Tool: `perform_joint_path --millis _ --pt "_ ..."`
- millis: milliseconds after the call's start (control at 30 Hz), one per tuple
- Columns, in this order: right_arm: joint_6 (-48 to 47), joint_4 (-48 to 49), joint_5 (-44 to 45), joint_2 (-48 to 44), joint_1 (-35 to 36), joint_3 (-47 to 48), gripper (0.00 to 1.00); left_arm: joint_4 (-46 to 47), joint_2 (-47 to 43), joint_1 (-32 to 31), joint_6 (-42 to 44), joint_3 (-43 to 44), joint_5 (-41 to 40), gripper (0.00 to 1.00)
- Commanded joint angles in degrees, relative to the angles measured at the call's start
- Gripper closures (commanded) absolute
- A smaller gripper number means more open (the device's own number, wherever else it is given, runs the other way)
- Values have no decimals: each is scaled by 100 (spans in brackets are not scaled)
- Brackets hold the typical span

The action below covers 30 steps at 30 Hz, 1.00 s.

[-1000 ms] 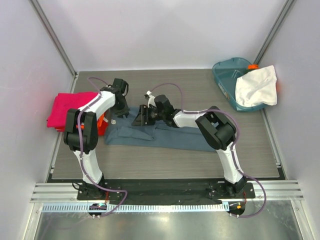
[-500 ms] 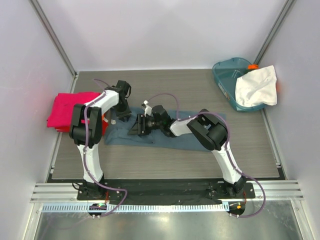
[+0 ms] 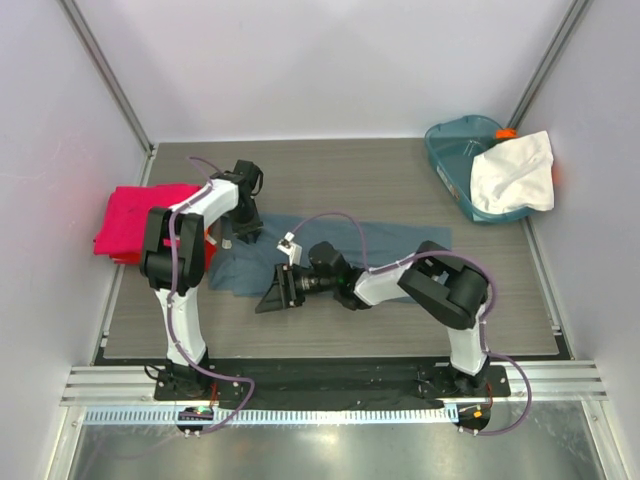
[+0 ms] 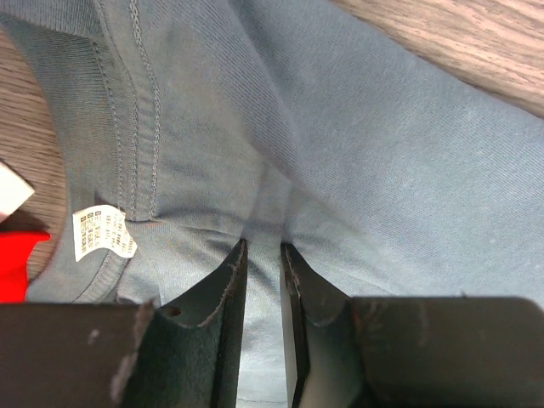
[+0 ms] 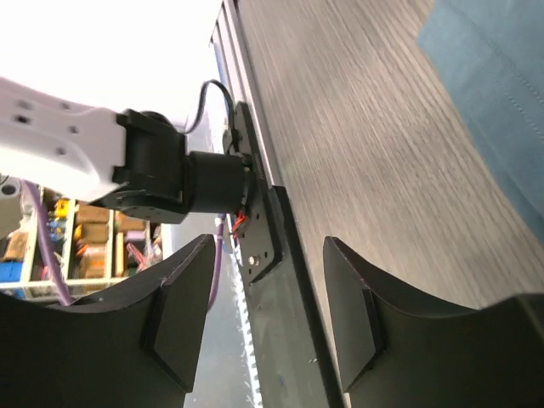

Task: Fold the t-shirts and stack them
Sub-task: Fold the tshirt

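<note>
A slate blue-grey t-shirt [image 3: 385, 255] lies spread across the middle of the table. My left gripper [image 3: 245, 230] is slightly open over it next to the collar. The left wrist view shows cloth beneath the slightly open jaws of the left gripper [image 4: 262, 248], with the neck label [image 4: 104, 231] to the left. My right gripper [image 3: 268, 300] is open and empty, low over bare wood just off the shirt's near left edge. The right wrist view shows the right gripper [image 5: 268, 251] and the shirt's corner [image 5: 497, 76]. A magenta t-shirt [image 3: 135, 215] lies folded at far left. A white t-shirt [image 3: 512, 172] hangs over the tub.
A teal plastic tub [image 3: 455, 150] stands at the back right corner. A bit of orange-red cloth [image 3: 207, 247] shows beside the left arm, next to the magenta shirt. The black rail [image 5: 289, 280] and the left arm's base [image 5: 170, 174] lie ahead of the right gripper.
My right gripper has moved from the shirt's middle toward the near edge and left, off the cloth. The left gripper has stayed at the collar.
</note>
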Motion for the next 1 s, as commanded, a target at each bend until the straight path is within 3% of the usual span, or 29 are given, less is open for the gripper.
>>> perform_joint_path --millis 0,200,233,333,567,633,800,833,900,967 --pt "-286 55 430 -859 -145 -193 41 -96 -362 12 61 33 -156 77" --pt "-1692 -2747 2134 -2047 -303 -220 51 -8 -1425 -32 -70 -590 -165 75" --pt "-1981 -3482 2825 -2353 -312 -150 53 19 -1836 -85 -88 -817 -174 75" --pt "-2203 -4443 3559 -2733 -435 -123 57 71 -2549 -216 -237 -1353 -52 73" --pt "-2248 -5756 5465 -3874 -803 -483 92 685 -3798 -454 -843 -2620 301 75" --pt "-2142 -5949 5626 -4130 -962 -702 99 809 -3905 -498 -975 -2796 415 76" --pt "-1826 -6134 4995 -4701 -2461 -1265 99 907 -3608 -656 -967 -2631 354 80" --pt "-1738 -6221 4976 -4755 -2605 -1379 99 933 -3502 -656 -923 -2508 354 83" --pt "-1633 -6345 5125 -4799 -2807 -1450 99 933 -3170 -656 -827 -2358 267 100" --pt "-1414 -6582 5511 -4755 -2843 -1468 99 907 -2966 -656 -739 -2121 170 100"
